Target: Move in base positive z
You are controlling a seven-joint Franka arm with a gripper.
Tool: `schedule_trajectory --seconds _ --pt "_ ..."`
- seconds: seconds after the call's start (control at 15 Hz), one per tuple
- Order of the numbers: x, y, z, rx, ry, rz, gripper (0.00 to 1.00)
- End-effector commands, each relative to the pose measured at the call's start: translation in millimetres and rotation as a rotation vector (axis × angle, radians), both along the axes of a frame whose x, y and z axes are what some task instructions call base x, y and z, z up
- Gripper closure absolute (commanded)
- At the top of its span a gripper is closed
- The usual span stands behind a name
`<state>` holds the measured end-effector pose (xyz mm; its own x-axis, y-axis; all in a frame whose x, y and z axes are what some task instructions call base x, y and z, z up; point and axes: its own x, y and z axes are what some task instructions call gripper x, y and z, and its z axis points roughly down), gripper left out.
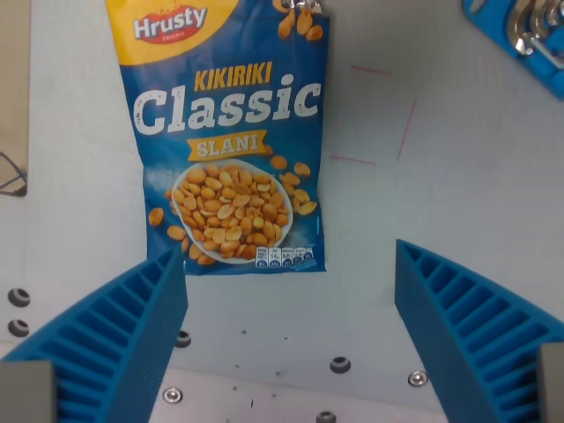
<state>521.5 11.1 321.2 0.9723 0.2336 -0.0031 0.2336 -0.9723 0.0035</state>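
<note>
Wrist view: the gripper point(291, 326) held above a white table point(458, 176), its jaws spread wide and empty.

A blue peanut bag point(229, 141) was seen lying flat, beyond and between the ribbed blue fingers point(115, 344). Faint red marks point(388, 115) were drawn at its right; a blue object point(520, 31) was cut off at the upper right corner.

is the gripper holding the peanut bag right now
No, the gripper is open, its blue fingers wide apart with nothing between them, and the peanut bag lies flat on the table.
</note>
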Motion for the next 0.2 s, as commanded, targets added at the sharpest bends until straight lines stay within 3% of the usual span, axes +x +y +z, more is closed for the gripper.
schedule_trajectory --seconds 0.07,0.2 --pt "-4.4 -0.3 19.4 0.000 0.011 0.000 0.00" --pt "-4.3 -0.4 29.4 0.000 0.011 0.000 0.00"
